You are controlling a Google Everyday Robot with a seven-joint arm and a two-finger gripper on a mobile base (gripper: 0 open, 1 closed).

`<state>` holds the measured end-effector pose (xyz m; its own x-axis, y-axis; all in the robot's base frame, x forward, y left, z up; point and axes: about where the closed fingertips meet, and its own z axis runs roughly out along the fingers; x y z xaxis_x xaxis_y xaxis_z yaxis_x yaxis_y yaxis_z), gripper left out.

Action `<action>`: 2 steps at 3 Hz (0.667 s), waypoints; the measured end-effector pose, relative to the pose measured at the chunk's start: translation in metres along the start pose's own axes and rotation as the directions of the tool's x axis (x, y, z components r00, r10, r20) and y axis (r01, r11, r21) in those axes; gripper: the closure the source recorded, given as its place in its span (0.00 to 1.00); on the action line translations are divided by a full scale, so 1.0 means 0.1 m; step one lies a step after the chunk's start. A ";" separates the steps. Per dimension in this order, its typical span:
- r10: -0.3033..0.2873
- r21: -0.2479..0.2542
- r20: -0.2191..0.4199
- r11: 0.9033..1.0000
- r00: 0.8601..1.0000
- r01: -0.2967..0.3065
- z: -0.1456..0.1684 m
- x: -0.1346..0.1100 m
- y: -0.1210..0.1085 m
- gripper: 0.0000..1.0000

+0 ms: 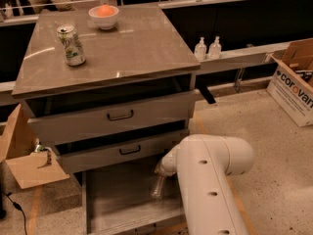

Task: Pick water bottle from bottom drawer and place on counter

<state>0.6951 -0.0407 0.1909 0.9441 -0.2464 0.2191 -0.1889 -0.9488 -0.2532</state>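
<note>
The bottom drawer [115, 202] stands pulled open below the two upper drawers. My white arm reaches down over its right side. At the arm's end, the gripper [162, 174] is largely hidden by the arm and is shut on the top of the water bottle [157, 189]. The clear bottle hangs tilted just above the drawer floor. The counter [132, 45] is the glossy grey-brown top of the cabinet, up and to the left of the gripper.
A green-and-white soda can [71, 45] and a white bowl [104, 16] holding an orange ball sit on the counter's left and back. Two pump bottles [208, 48] stand on a ledge to the right. A cardboard box [293, 80] is far right; cardboard flaps [29, 168] lie at left.
</note>
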 end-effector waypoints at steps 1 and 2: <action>-0.040 0.035 -0.073 0.998 0.997 0.042 -0.40 0.07 0.12 1.00; 0.045 0.074 -0.088 0.997 0.995 -0.038 -0.71 -0.02 0.23 1.00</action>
<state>0.6692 -0.0757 0.2519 0.9073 -0.3051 0.2894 -0.2045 -0.9214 -0.3305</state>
